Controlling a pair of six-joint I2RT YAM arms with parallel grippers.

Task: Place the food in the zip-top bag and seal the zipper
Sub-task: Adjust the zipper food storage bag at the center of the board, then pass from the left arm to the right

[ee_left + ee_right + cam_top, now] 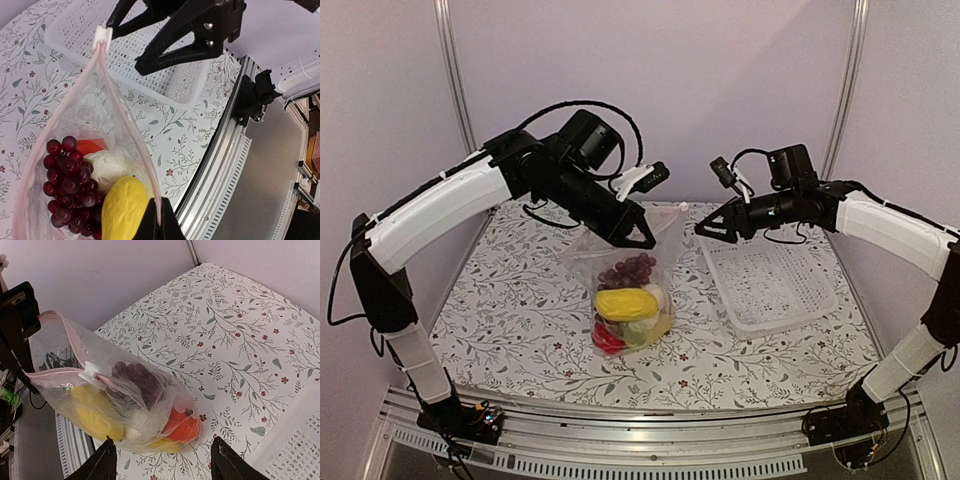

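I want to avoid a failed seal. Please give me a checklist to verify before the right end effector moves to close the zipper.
1. Food inside the zip-top bag: ok; none seen in the basket.
2. Left end effector shut on the bag's mouth edge: ok.
3. Right end effector open, ready to grasp: ok.
4. White slider visible, at one end of the zipper: ok.
5. Mouth sealed: not ok, it gapes open.
6. Food below the zipper line: ok.

Food (625,305) lies in the zip-top bag (662,250), left of the basket (775,285), on the table (510,310).
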